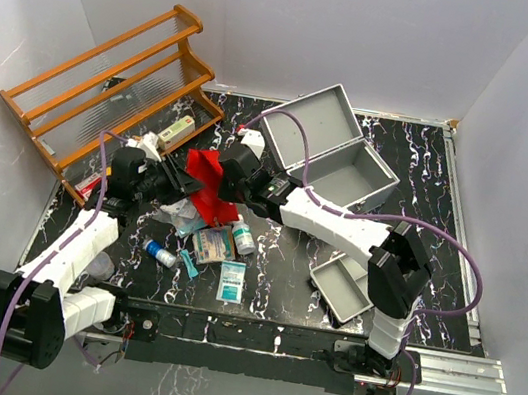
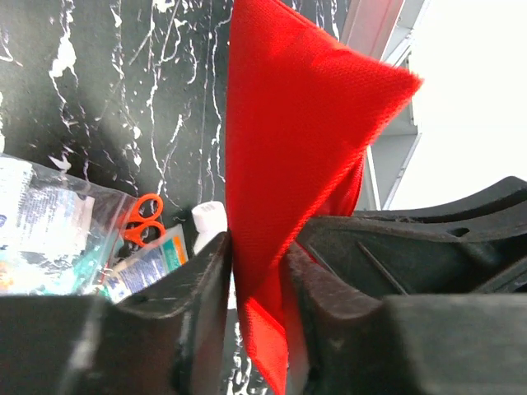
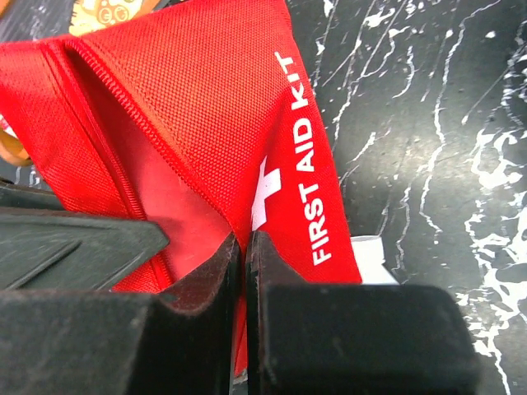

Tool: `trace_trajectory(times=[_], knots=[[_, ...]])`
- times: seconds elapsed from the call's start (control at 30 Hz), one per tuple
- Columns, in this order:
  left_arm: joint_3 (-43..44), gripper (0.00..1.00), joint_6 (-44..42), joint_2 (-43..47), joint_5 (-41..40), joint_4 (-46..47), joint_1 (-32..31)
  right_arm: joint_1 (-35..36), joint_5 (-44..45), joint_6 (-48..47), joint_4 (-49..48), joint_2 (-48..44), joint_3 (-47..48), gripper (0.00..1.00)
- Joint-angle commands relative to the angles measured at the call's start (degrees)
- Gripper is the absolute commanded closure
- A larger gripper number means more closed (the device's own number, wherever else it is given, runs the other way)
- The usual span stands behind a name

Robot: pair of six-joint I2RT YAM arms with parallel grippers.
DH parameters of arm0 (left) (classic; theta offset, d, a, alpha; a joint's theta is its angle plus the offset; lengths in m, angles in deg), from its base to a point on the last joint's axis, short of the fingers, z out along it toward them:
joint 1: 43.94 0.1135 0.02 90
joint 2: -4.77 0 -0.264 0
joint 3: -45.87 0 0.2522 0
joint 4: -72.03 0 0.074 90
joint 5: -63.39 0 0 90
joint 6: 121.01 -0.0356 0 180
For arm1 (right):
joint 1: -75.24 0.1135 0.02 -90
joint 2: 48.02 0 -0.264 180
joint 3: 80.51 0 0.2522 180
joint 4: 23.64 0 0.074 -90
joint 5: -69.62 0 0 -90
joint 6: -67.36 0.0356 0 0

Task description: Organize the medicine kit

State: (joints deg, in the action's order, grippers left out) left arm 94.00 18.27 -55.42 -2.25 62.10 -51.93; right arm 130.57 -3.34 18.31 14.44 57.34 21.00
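The medicine kit (image 1: 367,184), a light-grey metal case, stands open at the back centre with its lid (image 1: 302,123) tilted back. Left of it, a red fabric first-aid pouch (image 1: 208,180) hangs above the table between both grippers. My left gripper (image 1: 184,180) is closing on the pouch's left side; in the left wrist view the red fabric (image 2: 305,123) runs between its fingers (image 2: 257,247). My right gripper (image 1: 233,178) pinches the other side. In the right wrist view its jaws (image 3: 245,243) are shut on the pouch (image 3: 206,99) beside the zip.
An orange-brown wooden rack (image 1: 109,96) leans at the back left. Loose supplies lie below the pouch: a small bottle (image 1: 244,238), packets (image 1: 212,245), a blue tube (image 1: 161,254), a teal sachet (image 1: 231,280), orange scissors (image 2: 144,218). A grey tray (image 1: 345,287) sits front right.
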Motion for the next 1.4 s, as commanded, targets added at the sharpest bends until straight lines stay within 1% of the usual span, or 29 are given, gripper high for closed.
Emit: trace_trajectory(times=[0.0,0.1,0.17,0.27,0.33,0.43,0.57,0.7,0.8,0.87,1.0,1.13,1.17,1.2,1.3,1.37], knots=[[-0.2,0.81,-1.7,2.0,-2.6,-0.1,-0.1,-0.1,-3.5,3.6,-4.1,-0.3,2.9,1.0],[0.9,0.99,-3.9,2.4,-4.1,-2.4,-0.1,-0.1,-3.7,3.3,-4.3,-0.2,2.4,1.0],[2.0,1.0,-5.4,2.3,-4.7,-4.6,-0.1,0.0,-4.2,1.9,-4.3,0.3,2.6,0.98],[4.2,1.0,-6.9,1.7,-4.7,-7.6,-0.1,-0.1,-4.2,0.0,-2.5,1.8,4.3,0.79],[5.5,1.0,-7.4,1.3,-4.7,-9.3,-0.1,-0.1,-3.1,-1.5,-0.2,3.5,6.6,0.7],[7.5,1.0,-8.0,0.6,-4.9,-12.3,-0.1,-0.1,-1.9,-3.2,3.5,6.1,10.7,0.66],[10.4,1.0,-9.5,-0.8,-5.5,-16.1,-0.1,-0.1,-1.5,-5.2,7.0,8.8,15.2,0.68],[13.6,1.0,-11.6,-2.5,-8.0,-20.5,-0.1,0.0,0.0,-6.3,10.6,10.4,18.0,0.78],[15.7,1.0,-13.7,-3.2,-11.9,-24.0,-0.1,0.0,2.5,-7.1,12.4,10.3,18.5,0.85],[17.1,1.0,-14.9,-3.5,-14.3,-26.1,-0.1,0.0,3.9,-7.4,13.4,10.0,18.6,0.88],[19.2,1.0,-16.7,-4.4,-17.2,-29.1,-0.1,0.0,5.9,-7.8,14.4,9.7,18.6,0.92],[21.4,1.0,-18.2,-4.8,-20.2,-31.2,-0.1,0.0,5.6,-7.9,14.5,9.6,19.0,0.93],[21.9,1.0,-18.7,-4.9,-20.8,-31.7,-0.1,0.0,4.7,-8.0,14.0,9.4,19.1,0.92],[22.4,1.0,-19.0,-4.9,-21.0,-32.1,-0.1,0.0,3.1,-8.4,12.7,8.8,18.9,0.87],[23.8,1.0,-20.2,-5.3,-21.2,-32.9,-0.1,-0.1,-4.3,-10.3,5.7,5.6,15.1,0.7],[24.8,1.0,-20.9,-5.7,-22.7,-34.0,0.0,-0.1,-9.8,-11.1,0.9,3.5,12.3,0.6]])
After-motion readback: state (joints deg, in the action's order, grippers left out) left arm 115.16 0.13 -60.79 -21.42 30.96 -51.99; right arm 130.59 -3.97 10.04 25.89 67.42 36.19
